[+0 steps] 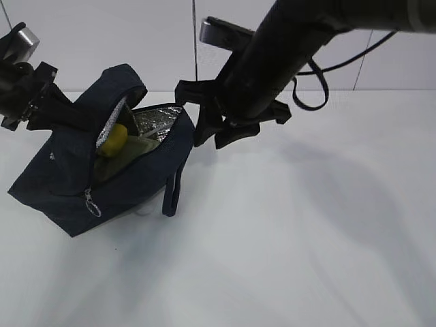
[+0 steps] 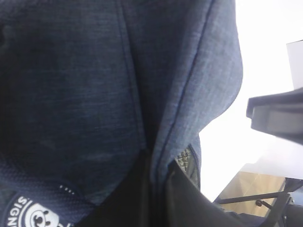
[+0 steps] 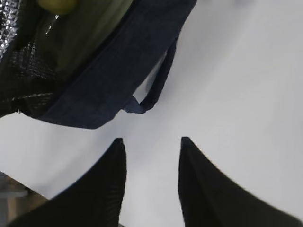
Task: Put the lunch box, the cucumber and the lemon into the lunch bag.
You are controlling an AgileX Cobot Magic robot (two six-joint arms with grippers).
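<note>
The navy lunch bag lies tilted on the white table with its top open and the silver lining showing. Inside are the yellow lemon and the sage-green lid of the lunch box. I cannot make out the cucumber. My left gripper is shut on the bag's lid flap and holds it up. In the left wrist view it pinches the navy fabric. My right gripper is open and empty, just right of the bag's mouth. In the right wrist view it hovers over bare table below the bag.
A loop handle hangs down the bag's front and also shows in the right wrist view. The zipper's ring pull dangles on the near side. White table stretches to the right and front.
</note>
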